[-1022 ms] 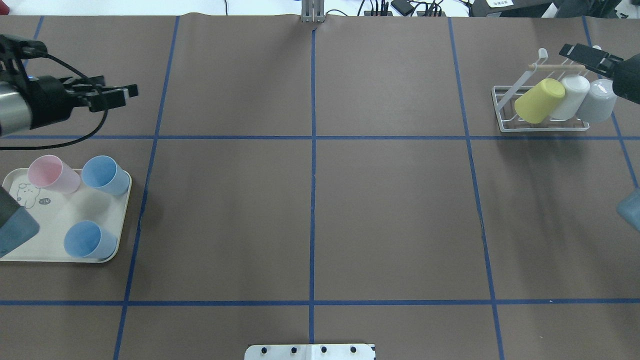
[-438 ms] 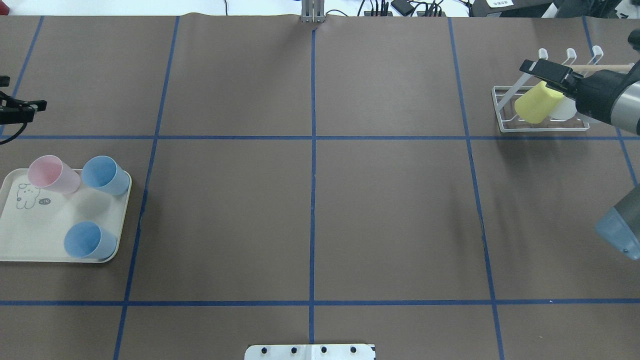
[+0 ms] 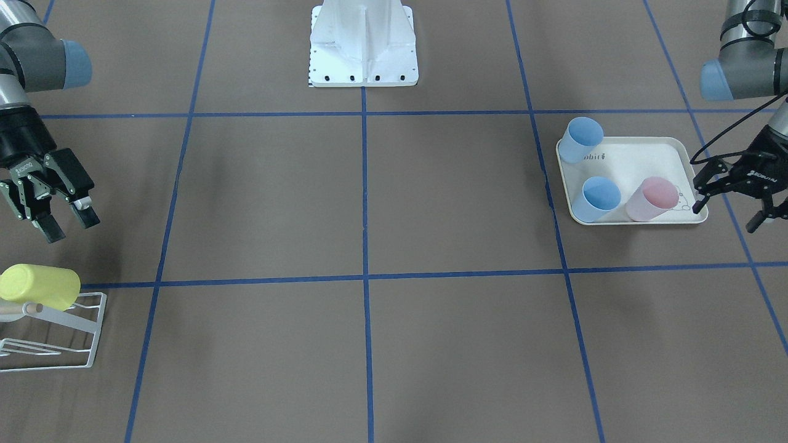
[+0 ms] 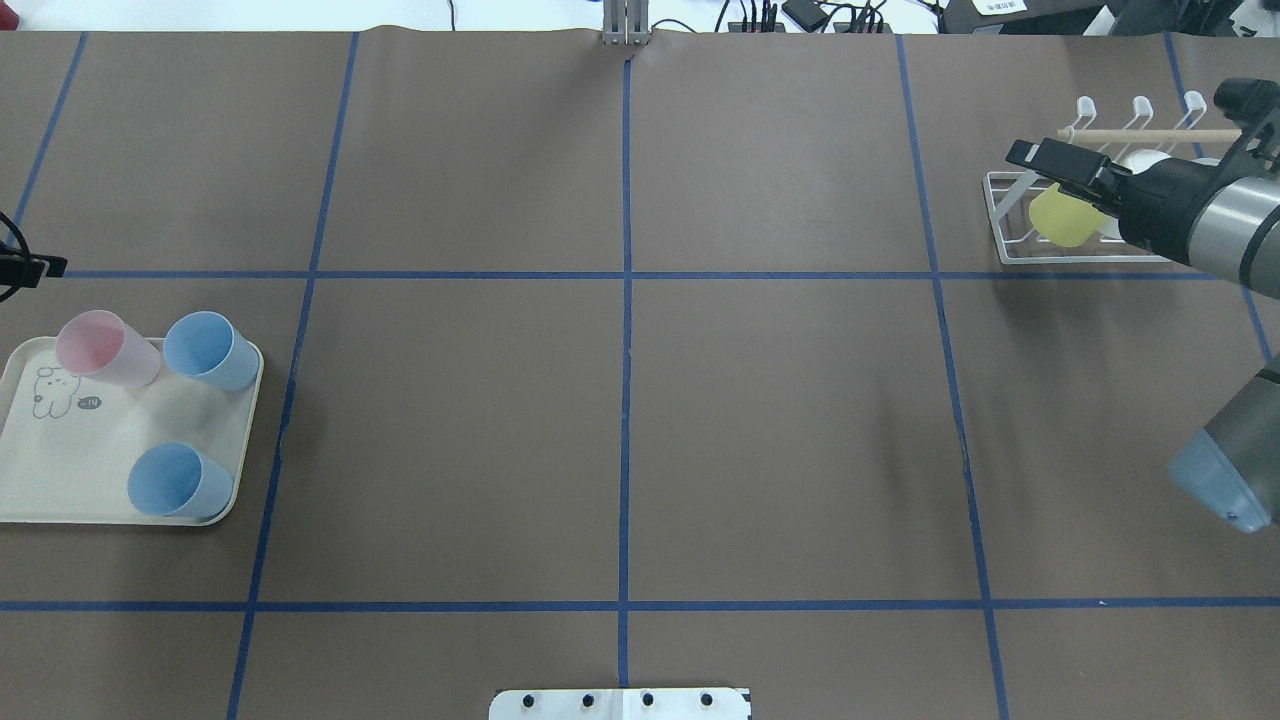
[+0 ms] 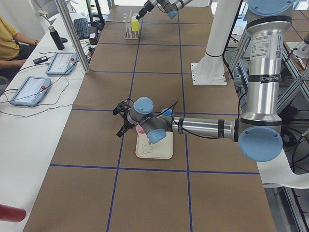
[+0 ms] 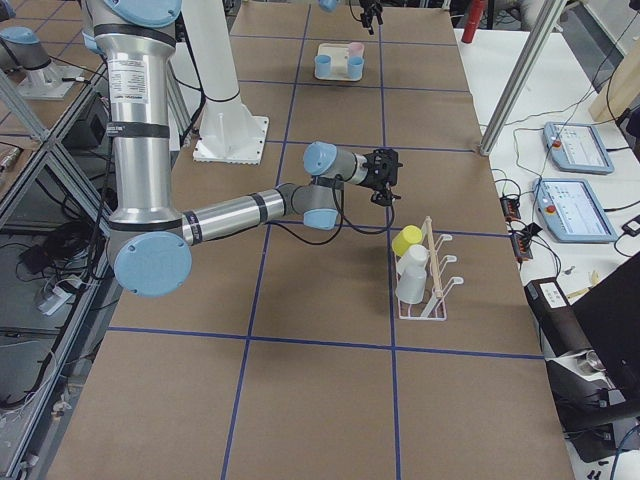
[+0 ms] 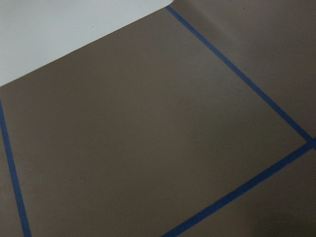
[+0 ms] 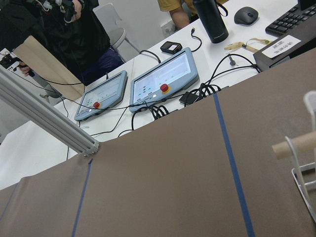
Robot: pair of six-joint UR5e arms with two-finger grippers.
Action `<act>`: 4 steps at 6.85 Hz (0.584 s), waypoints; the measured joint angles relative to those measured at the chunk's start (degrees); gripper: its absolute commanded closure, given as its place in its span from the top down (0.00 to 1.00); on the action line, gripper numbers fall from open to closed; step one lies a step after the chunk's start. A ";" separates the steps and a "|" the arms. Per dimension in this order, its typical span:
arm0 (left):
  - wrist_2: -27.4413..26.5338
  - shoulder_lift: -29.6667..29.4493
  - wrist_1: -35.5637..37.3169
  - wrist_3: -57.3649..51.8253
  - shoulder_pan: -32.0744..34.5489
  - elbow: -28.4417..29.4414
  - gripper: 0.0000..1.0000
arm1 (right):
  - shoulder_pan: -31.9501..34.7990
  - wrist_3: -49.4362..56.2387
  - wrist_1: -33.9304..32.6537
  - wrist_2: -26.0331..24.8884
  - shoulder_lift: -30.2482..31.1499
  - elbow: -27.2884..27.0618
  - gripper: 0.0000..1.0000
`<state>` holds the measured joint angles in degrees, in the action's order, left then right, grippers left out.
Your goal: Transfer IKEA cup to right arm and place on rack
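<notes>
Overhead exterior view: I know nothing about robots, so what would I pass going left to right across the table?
The pink cup → the blue cup beside it → the centre blue tape line → the yellow cup on the white rack.

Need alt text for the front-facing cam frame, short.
The robot's right tool hangs open and empty at the view's left edge, near a yellow cup lying on a white wire rack. At the view's right, the left tool, also open, sits beside a cream tray holding two blue cups and a pink cup.
</notes>
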<state>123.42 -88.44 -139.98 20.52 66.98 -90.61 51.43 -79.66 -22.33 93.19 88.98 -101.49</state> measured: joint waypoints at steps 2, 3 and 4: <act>3.57 0.46 10.39 1.04 0.02 -3.67 0.99 | -0.51 -0.27 0.01 0.02 -0.26 0.04 1.00; 3.71 1.03 12.56 1.46 -0.12 -4.22 0.99 | -0.64 -0.30 0.01 0.02 -0.29 0.02 1.00; 3.72 1.52 13.37 2.19 -0.33 -4.09 0.99 | -0.71 -0.32 0.01 0.04 -0.30 0.01 1.00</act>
<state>127.14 -86.93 -126.61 22.71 66.66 -94.70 50.72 -79.98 -22.32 93.23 88.69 -101.49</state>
